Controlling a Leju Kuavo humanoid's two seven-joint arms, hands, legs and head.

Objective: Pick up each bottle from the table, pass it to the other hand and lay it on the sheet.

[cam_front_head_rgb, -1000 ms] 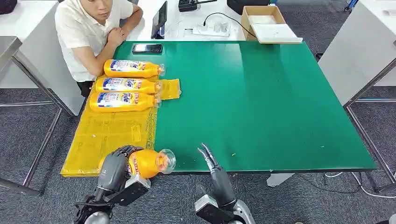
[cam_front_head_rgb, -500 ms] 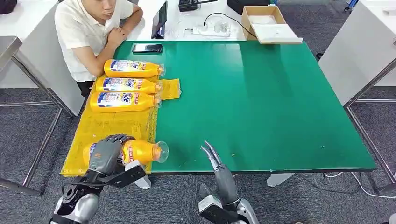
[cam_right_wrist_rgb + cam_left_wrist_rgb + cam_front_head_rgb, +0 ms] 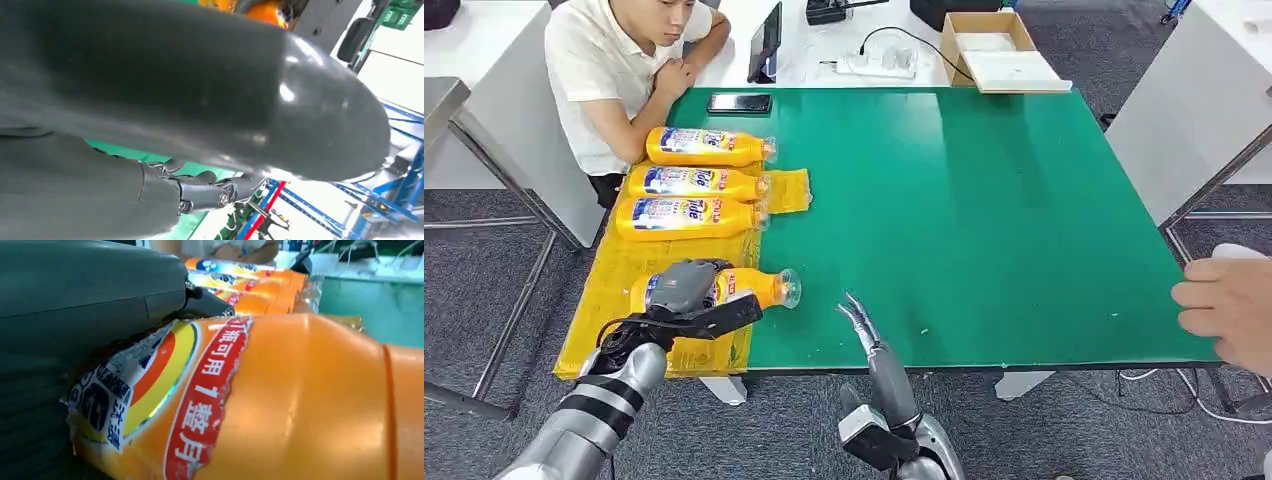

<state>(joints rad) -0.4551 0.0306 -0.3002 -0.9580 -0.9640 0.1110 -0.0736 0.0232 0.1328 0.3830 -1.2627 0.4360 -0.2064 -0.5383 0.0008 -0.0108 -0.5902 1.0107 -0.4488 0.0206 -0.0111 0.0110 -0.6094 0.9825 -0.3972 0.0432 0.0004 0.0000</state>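
I see the left robot hand at the lower left of the head frame, wrapped over the labelled middle of an orange bottle. The bottle is held on its side above the yellow sheet, its clear cap end jutting past the sheet's right edge over the green desk. In the left wrist picture the same bottle takes up most of the frame, its torn label with red and white print pressed against the grey cover of the left robot hand.

Above it on the sheet, toward the upper left of the head frame, I count three more bottles lying side by side, all caps pointing right, close to one another.

The right robot hand sits at the lower middle of the head frame, over the near edge of the desk, holding nothing, its thin fingers extended and slightly apart. In the right wrist picture the right robot hand's grey thumb looms large, with lighter finger joints showing below it.

A person in a white shirt leans at the upper left corner of the desk, beside a black phone. Another person's hand enters at the right edge. A cardboard box sits past the desk's far edge.
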